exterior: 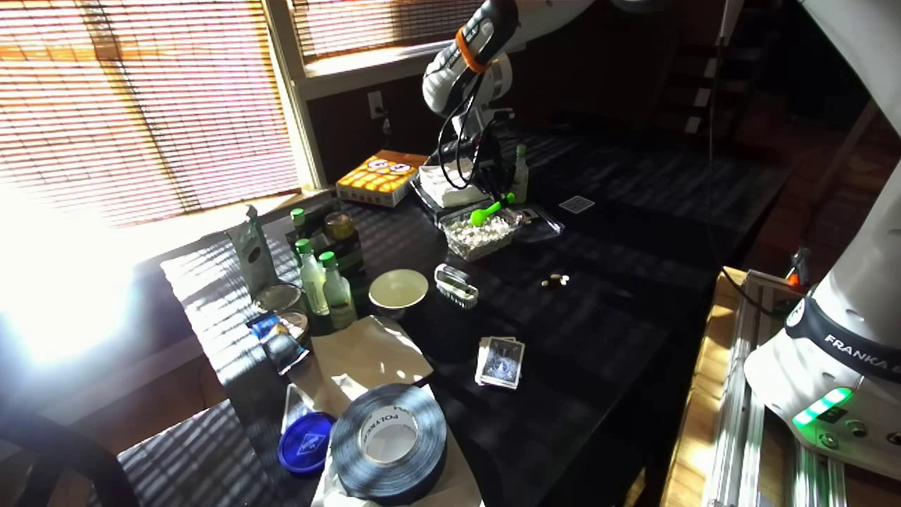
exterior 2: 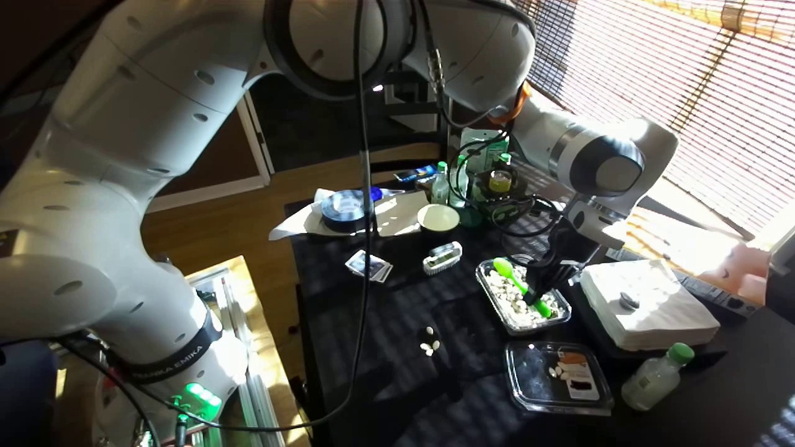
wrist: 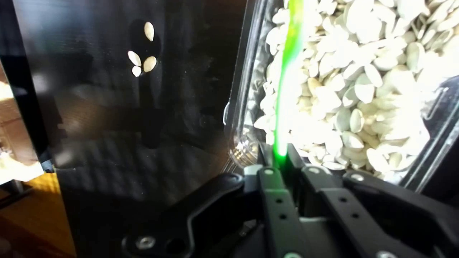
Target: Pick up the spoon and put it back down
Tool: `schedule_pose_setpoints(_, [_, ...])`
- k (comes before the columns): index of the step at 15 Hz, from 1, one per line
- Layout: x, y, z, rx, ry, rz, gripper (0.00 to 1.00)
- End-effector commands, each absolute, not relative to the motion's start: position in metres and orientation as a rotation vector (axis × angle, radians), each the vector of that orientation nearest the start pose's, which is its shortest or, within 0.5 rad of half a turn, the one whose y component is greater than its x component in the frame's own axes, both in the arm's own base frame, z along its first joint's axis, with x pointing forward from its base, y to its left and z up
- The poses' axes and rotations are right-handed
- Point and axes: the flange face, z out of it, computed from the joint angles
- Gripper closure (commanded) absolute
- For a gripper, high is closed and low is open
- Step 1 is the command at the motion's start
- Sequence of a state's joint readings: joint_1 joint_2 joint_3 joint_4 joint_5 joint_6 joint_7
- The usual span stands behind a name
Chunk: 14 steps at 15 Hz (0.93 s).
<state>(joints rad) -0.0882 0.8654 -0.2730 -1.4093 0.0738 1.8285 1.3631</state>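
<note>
A bright green spoon shows in both exterior views [exterior: 480,216] [exterior 2: 506,270] and in the wrist view [wrist: 289,57]. It lies over a clear plastic tub [exterior: 470,246] of pale seeds, whose rim shows in the wrist view [wrist: 241,89]. My gripper [wrist: 279,156] is shut on the spoon's handle, with a finger on each side of it. In an exterior view the gripper [exterior 2: 535,297] is over the tub, and the handle's end sticks out past the fingers. I cannot tell whether the spoon's bowl touches the seeds.
A clear lid [exterior 2: 559,379] and a green-capped bottle [exterior 2: 652,379] are near the tub. A napkin stack [exterior 2: 646,298] stands beside it. A brush [exterior 2: 443,257], a bowl [exterior 2: 438,218], playing cards [exterior 2: 369,266] and a few loose seeds [exterior 2: 430,347] lie on the dark table.
</note>
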Motion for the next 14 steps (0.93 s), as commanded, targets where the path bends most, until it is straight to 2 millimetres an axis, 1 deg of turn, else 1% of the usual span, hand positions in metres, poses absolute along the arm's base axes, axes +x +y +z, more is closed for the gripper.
schedule_pose_setpoints(1, [0.659,-0.221,0.165,-2.257,2.645,0.504,0.98])
schedule_pose_setpoints(7, [0.664,-0.242,0.163,-2.254,2.705,0.48,0.98])
schedule_pose_setpoints(8, [0.664,-0.243,0.162,-2.258,2.728,0.466,0.65])
schedule_pose_setpoints(9, [0.664,-0.245,0.162,-2.256,2.742,0.465,0.64])
schedule_pose_setpoints(11, [0.665,-0.246,0.162,-2.248,2.763,0.447,0.52])
schedule_pose_setpoints(12, [0.666,-0.247,0.163,-2.236,2.768,0.442,0.44])
schedule_pose_setpoints(14, [0.668,-0.247,0.167,-2.196,2.762,0.41,0.31])
